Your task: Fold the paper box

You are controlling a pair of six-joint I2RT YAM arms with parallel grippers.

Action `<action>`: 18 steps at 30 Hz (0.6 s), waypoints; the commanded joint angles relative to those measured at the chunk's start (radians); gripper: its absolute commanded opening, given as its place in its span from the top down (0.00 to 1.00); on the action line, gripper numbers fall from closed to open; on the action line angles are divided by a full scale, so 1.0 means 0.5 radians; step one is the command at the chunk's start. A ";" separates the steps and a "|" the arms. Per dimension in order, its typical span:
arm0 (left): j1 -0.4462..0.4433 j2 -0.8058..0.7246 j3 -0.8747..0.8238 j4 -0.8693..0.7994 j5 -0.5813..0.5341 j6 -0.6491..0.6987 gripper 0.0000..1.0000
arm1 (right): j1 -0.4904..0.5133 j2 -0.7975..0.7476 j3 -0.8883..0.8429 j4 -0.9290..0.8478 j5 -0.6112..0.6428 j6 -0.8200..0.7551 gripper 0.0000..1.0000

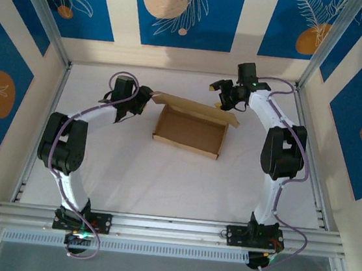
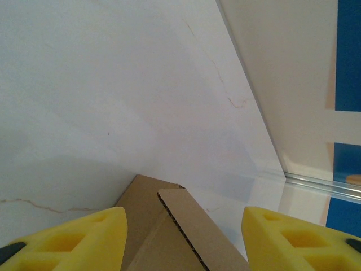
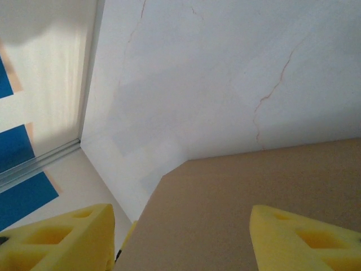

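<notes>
Standing open, the paper box (image 1: 191,131) shows bare floor; left gripper (image 2: 183,214) and right gripper (image 3: 180,210) straddle its far flaps, fingers wide.

Left arm (image 1: 69,142), right arm (image 1: 278,153) extended; left fingers (image 2: 73,240), right fingers (image 3: 62,237) spread.

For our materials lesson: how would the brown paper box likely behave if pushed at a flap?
Probably light: the thin, open paper box may slide on the smooth table. Its flap shows a thin corrugated edge, so it likely bends.

Paper box (image 1: 191,131) on the table (image 1: 163,179)
</notes>
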 commanded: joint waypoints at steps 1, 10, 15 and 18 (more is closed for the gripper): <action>0.033 -0.130 -0.023 0.001 -0.070 0.086 0.44 | -0.082 -0.088 0.116 -0.209 0.125 -0.247 0.34; 0.138 -0.103 0.490 -0.611 -0.266 0.949 0.36 | -0.293 -0.089 0.408 -0.960 0.431 -0.794 0.27; 0.161 0.159 0.948 -0.863 -0.101 0.954 0.32 | -0.355 -0.042 0.465 -1.235 0.402 -0.756 0.25; 0.158 0.330 1.166 -0.928 0.068 0.883 0.32 | -0.404 -0.048 0.395 -1.194 0.170 -0.729 0.25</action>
